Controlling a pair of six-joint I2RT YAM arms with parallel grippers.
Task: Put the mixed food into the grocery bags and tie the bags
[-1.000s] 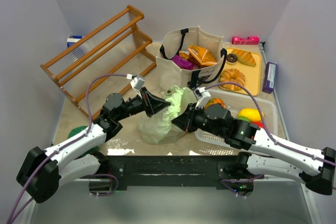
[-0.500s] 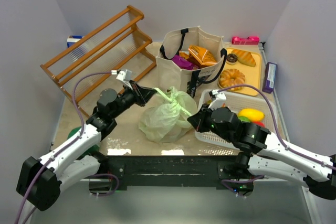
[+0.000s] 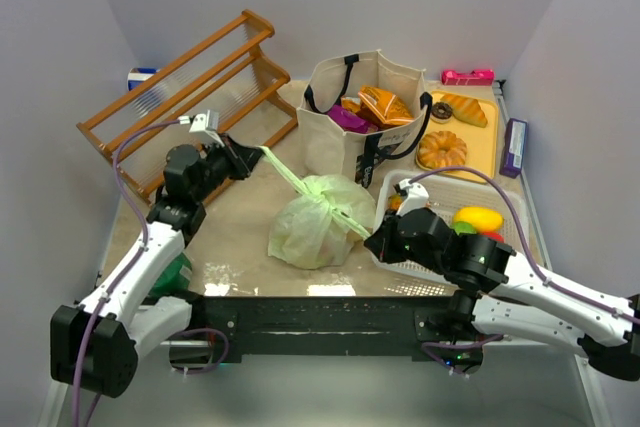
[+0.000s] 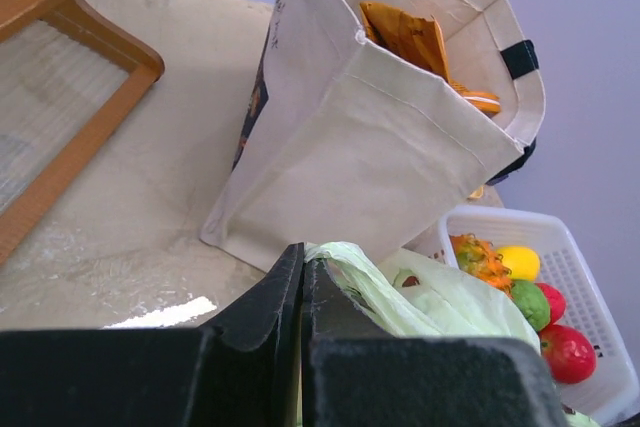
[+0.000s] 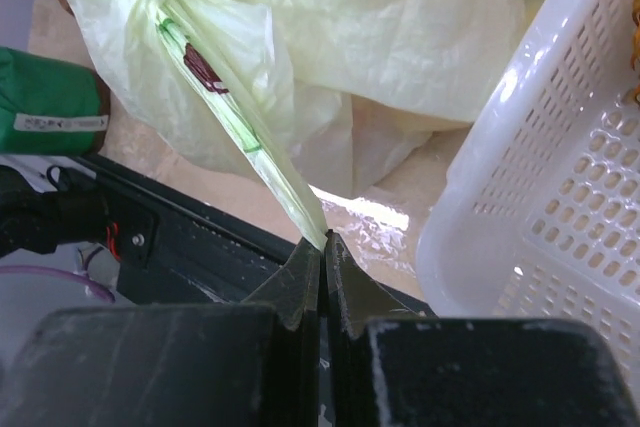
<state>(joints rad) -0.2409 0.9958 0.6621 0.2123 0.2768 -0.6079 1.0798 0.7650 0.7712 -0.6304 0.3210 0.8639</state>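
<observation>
2 taut handles (image 3: 285, 175), 1 pinched in left tool (image 3: 248, 154), 1 in right tool (image 3: 376, 241), green bag (image 3: 310, 229) between.

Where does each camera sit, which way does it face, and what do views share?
Top: above and behind, looking down on the table; left arm and right arm show, left gripper and right gripper pinching the green bag handles.
Left wrist: on left arm, facing tote and basket; shut fingers show.
Right wrist: on right arm, facing green bag; shut fingers show.
Shared: the green bag.
</observation>
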